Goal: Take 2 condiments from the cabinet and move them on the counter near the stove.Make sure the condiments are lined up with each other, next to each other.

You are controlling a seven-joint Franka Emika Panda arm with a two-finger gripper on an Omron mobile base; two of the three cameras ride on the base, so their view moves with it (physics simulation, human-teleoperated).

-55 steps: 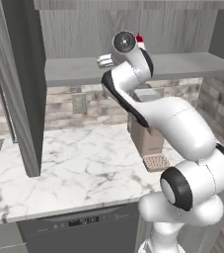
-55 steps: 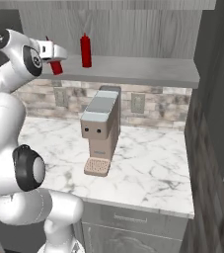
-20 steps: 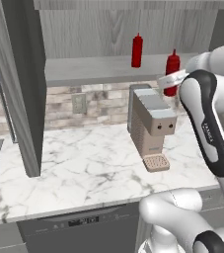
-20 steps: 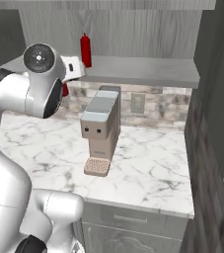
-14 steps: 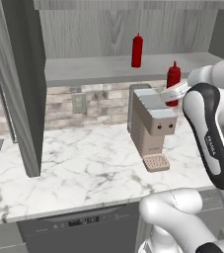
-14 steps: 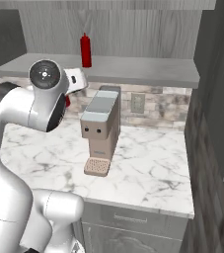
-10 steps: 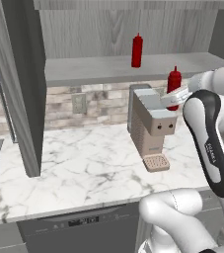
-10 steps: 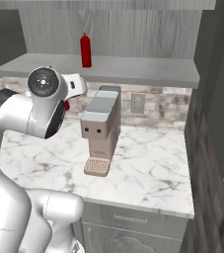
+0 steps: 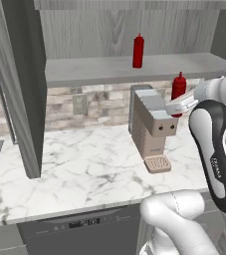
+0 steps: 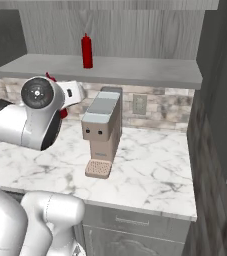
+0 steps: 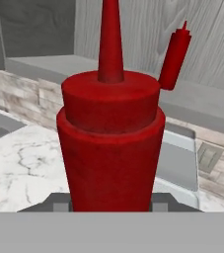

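Red bottle (image 9: pixel 178 88) gripped beside coffee machine (image 9: pixel 152 126)

Held bottle (image 11: pixel 111 143) is showing matt red plastic, faintly grainy. Cabinet (image 9: pixel 124 30) back is reading as grey wood grain, shelf board smooth. Counter (image 9: pixel 84 169) is looking like polished white marble, grey-veined. Coffee machine (image 9: pixel 152 119) is appearing matt beige plastic.

I've pulled the gripper (image 9: pixel 178 104) off the cabinet shelf (image 9: pixel 109 69) with one red bottle (image 9: pixel 178 88) clamped in it, swinging it right and lower, now beside the coffee machine (image 9: pixel 152 125) above the worktop (image 9: pixel 79 164).
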